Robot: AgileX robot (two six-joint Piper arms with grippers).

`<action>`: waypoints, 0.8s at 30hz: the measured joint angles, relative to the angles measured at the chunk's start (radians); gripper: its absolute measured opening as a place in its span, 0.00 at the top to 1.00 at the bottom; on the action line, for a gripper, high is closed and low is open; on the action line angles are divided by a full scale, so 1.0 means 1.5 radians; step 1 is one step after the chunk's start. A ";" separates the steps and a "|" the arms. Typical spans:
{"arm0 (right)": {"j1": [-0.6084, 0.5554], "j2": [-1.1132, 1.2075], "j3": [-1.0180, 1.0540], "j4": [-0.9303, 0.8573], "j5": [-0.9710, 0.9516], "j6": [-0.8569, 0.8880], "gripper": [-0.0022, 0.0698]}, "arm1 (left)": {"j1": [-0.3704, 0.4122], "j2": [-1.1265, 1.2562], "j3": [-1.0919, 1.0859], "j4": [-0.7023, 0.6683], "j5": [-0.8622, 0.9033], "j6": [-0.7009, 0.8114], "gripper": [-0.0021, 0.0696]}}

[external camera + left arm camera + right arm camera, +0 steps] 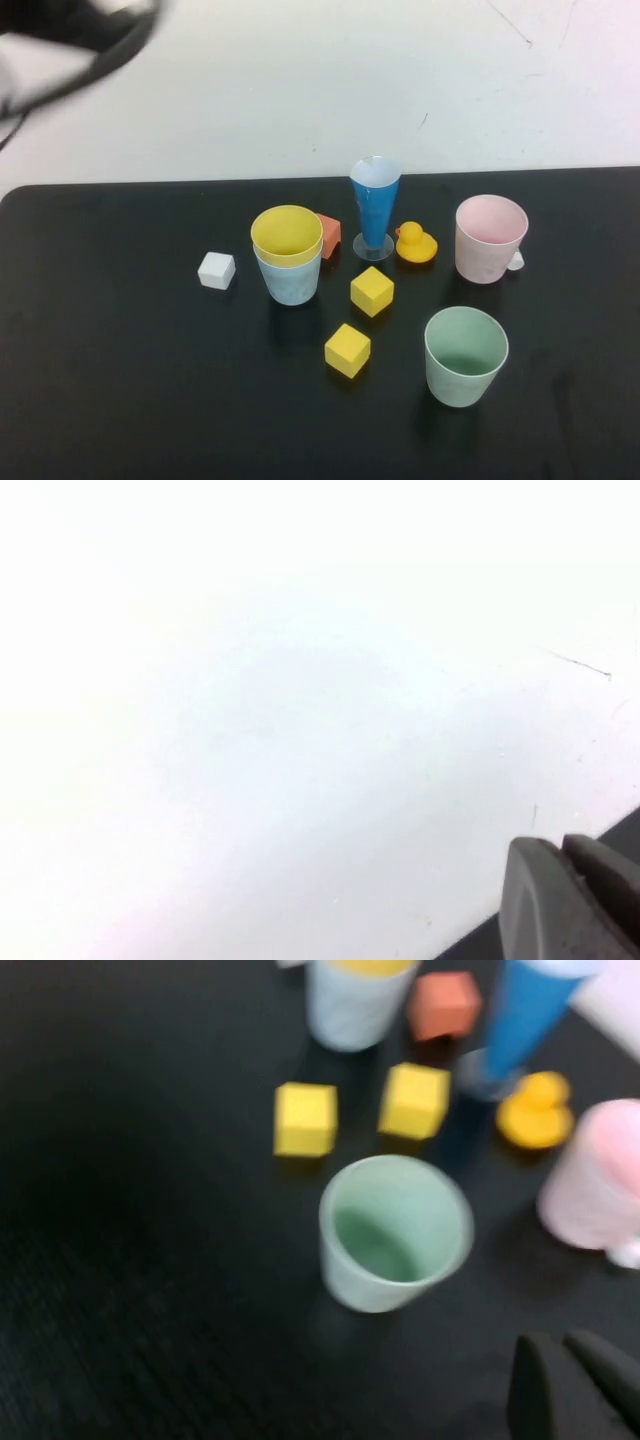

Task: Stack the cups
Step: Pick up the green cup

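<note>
A yellow cup sits nested in a light blue cup left of the table's middle. A pale pink cup stands upright at the right rear. A mint green cup stands upright at the front right. In the right wrist view the mint cup is empty and my right gripper is shut and empty, a little short of it. That gripper does not show in the high view. My left gripper is shut and empty, raised at the far left and facing the white wall. Its arm is a dark blur.
A tall blue cone glass stands at the rear centre with a yellow duck beside it. An orange block lies behind the nested cups. Two yellow cubes and a white cube lie on the black table.
</note>
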 joint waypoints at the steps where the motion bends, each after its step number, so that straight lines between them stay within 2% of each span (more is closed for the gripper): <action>1: 0.018 0.027 -0.006 -0.002 -0.002 -0.007 0.96 | 0.000 -0.033 0.028 0.000 -0.004 0.000 0.97; 6: 0.105 0.136 -0.027 -0.011 -0.068 -0.026 0.96 | 0.000 -0.170 0.173 0.000 -0.005 -0.005 0.97; 9: 0.143 0.201 -0.048 -0.029 -0.115 -0.029 0.91 | 0.000 -0.248 0.270 0.000 -0.003 -0.014 0.97; 12: 0.166 0.259 -0.076 -0.045 -0.122 -0.030 0.78 | 0.000 -0.322 0.360 0.007 0.003 -0.014 0.97; 15: 0.176 0.314 -0.098 -0.047 -0.134 -0.036 0.58 | 0.000 -0.395 0.441 0.014 0.006 -0.014 0.97; 17: 0.176 0.350 -0.107 -0.049 -0.150 -0.044 0.49 | 0.000 -0.442 0.490 0.015 0.007 -0.014 0.97; 20: 0.176 0.412 -0.120 -0.055 -0.184 -0.047 0.42 | 0.000 -0.495 0.546 0.017 0.012 -0.014 0.97; 24: 0.176 0.489 -0.142 -0.060 -0.210 -0.051 0.40 | 0.000 -0.528 0.609 0.017 0.005 -0.021 0.97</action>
